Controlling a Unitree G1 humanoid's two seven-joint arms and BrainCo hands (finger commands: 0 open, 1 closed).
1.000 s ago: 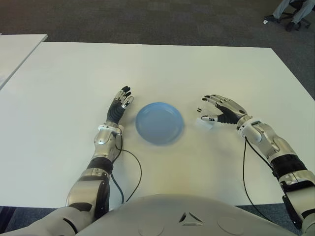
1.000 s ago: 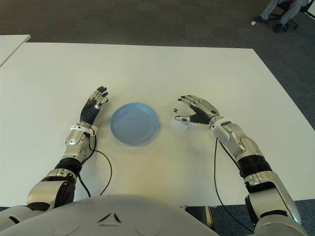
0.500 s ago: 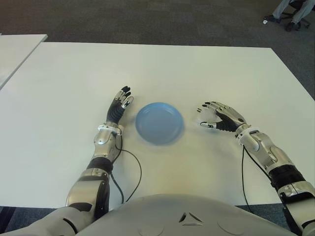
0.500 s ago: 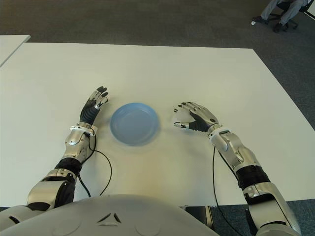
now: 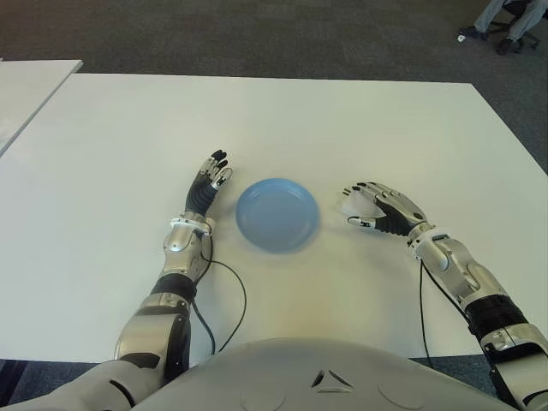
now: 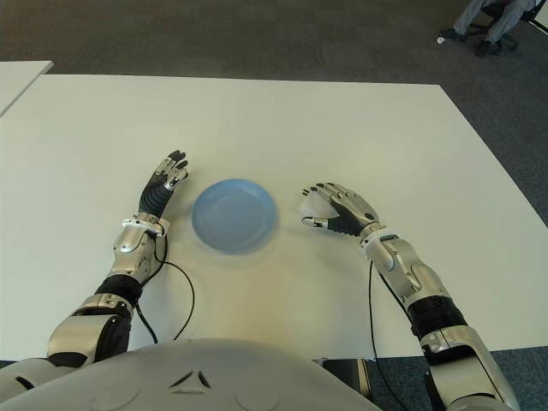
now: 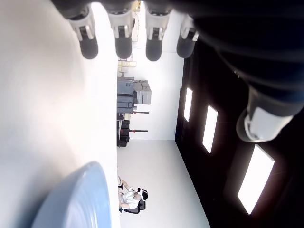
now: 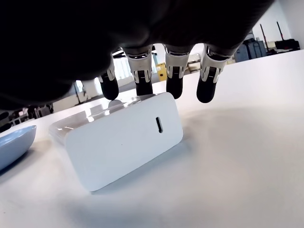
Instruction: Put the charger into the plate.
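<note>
While over charger, right robot hand

No readable text, brand, number or sign appears anywhere. The white charger shows only a small slot, possibly a port, with no lettering.

I count one blue plate and one white charger on one white bench. My two hands are here: one left hand, one right hand. One second bench stands beside.
</note>
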